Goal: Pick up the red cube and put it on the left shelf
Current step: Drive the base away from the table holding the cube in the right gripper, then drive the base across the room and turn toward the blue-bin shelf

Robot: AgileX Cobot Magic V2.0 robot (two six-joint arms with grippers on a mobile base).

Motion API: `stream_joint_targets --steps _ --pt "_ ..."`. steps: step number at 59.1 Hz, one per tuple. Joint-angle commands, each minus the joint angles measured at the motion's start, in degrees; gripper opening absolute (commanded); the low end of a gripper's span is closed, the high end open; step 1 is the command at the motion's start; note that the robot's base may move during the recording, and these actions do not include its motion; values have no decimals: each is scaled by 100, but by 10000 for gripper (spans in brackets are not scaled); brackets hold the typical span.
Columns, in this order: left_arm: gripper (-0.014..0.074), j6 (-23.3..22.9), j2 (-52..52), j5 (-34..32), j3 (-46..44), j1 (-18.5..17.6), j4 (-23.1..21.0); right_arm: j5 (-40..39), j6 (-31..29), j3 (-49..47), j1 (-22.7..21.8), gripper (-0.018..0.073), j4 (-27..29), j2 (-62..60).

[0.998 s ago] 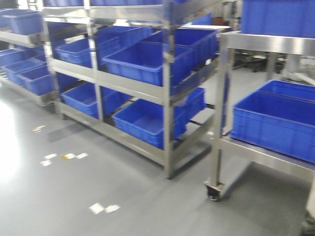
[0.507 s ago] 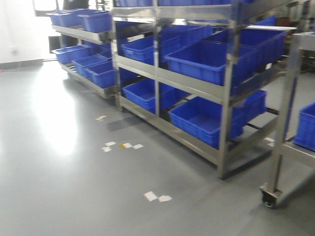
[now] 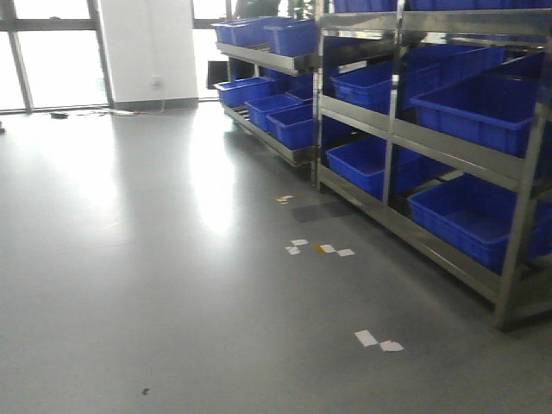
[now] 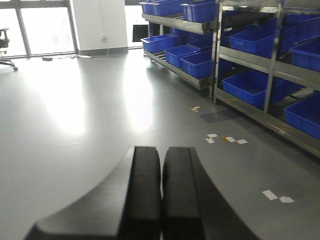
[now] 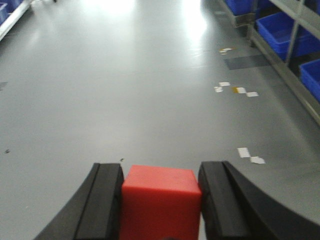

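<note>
A red cube (image 5: 160,202) sits between the black fingers of my right gripper (image 5: 161,172), which is shut on it above the grey floor. In the left wrist view my left gripper (image 4: 161,150) is shut, its two black pads pressed together with nothing between them. A stainless-steel multi-tier rack holding large blue crates fills the right side of the front view. It also shows at the right of the left wrist view as the rack (image 4: 295,75). Neither gripper shows in the front view.
A second, lower steel rack (image 3: 267,56) with blue crates stands further back by a white pillar (image 3: 147,52) and windows. White paper scraps (image 3: 319,248) and more scraps (image 3: 378,341) lie on the grey floor. An office chair (image 4: 4,42) stands far left.
The front view has swung left: the racks slid to the right side, the wheeled cart with crates left the frame, and open floor with windows came in.
</note>
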Motion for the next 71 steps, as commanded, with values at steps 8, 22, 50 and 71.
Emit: stream_joint_targets --steps 8,22,50,71 --pt "102 -5 -92 -502 132 -2 -17 -473 -8 -146 7 56 -22 -19" --pt "102 -5 -92 -502 132 -2 -17 -473 -8 -146 7 56 -22 -19" --pt "102 -5 -92 -502 132 -2 -17 -473 -8 -146 7 56 -22 -19" --pt "102 -5 -92 -502 132 -2 -17 -473 -8 -146 7 56 -22 -19"
